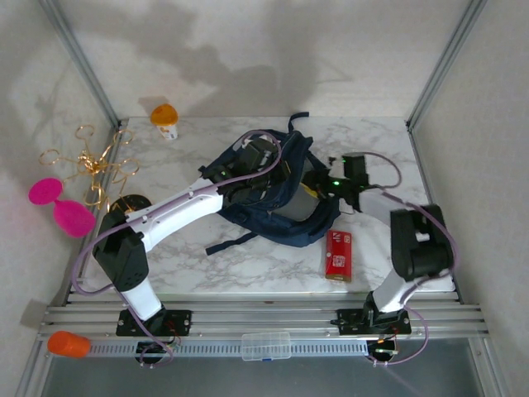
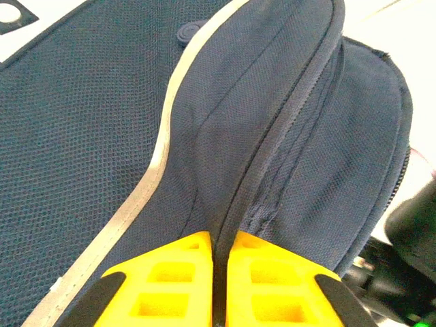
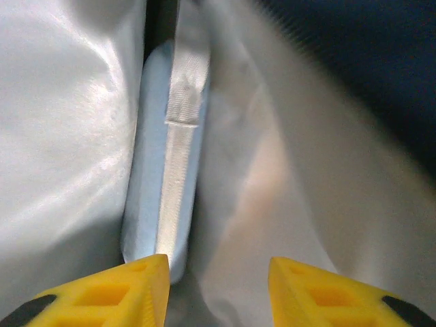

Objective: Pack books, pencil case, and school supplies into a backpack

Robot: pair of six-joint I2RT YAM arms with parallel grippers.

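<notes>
Marble table (image 1: 207, 273) held a navy backpack (image 1: 277, 194) lying crumpled at the centre, straps trailing toward the near edge. The left arm (image 1: 178, 207) reached in from the near left onto the bag's top, and the right arm (image 1: 413, 240) bent in from the near right to the bag's right side. In the left wrist view the left gripper (image 2: 219, 240) had its yellow fingers almost together, clamped on a raised fold of backpack (image 2: 102, 136) fabric along a seam beside the pale stripe. In the right wrist view the right gripper (image 3: 218, 262) had its fingers apart with nothing between them, pointing into the pale shiny lining (image 3: 61, 136) inside the bag. The light blue pencil case (image 3: 146, 204) sat lengthwise inside, wedged between folds of lining, its near end just beside the left fingertip. The red box (image 1: 338, 255) lay flat on the table just near-right of the backpack, apart from it. An orange capped object (image 1: 164, 116) stood at the far left corner.
</notes>
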